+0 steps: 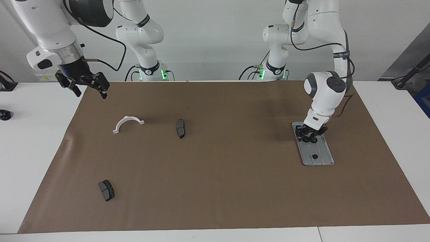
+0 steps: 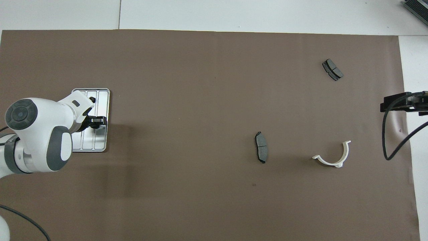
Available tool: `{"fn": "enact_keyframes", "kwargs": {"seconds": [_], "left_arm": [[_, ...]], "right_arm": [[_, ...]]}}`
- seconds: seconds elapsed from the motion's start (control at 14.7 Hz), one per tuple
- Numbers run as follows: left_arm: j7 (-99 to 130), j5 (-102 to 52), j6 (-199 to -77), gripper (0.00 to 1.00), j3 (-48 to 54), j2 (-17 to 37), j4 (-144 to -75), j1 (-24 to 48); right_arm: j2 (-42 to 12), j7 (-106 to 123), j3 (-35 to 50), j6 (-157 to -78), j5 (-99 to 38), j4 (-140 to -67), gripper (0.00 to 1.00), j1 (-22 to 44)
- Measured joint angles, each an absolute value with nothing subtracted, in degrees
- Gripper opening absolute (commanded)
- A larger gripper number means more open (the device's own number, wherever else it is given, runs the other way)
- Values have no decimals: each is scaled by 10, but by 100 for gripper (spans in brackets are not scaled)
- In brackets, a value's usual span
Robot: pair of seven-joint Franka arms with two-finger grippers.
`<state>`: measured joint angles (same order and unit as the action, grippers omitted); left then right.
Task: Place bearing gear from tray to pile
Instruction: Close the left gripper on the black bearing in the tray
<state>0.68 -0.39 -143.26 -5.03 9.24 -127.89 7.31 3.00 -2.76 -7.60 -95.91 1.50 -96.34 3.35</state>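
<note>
Silver grooved tray [image 1: 323, 153]; white bracket [image 1: 128, 123]

No readable text, no labels, no brands, no numbers, no signs

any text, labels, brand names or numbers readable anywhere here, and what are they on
None can be read.
Left arm: a dark band on the upper link carries small white lettering, too small to make out.
Right arm: a similar dark band with marks, also illegible.
Tray, white bracket and the two brake pads: no markings visible.
</note>
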Motion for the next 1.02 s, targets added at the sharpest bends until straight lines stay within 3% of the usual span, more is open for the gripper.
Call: {"fn": "enact_keyframes", "kwargs": {"seconds": [1.02], "left_arm": [[7, -4, -1433, 58, -51, 93, -1275, 73]], "right_arm": [[30, -28, -76, -972, 15, -969, 100, 34]]}}
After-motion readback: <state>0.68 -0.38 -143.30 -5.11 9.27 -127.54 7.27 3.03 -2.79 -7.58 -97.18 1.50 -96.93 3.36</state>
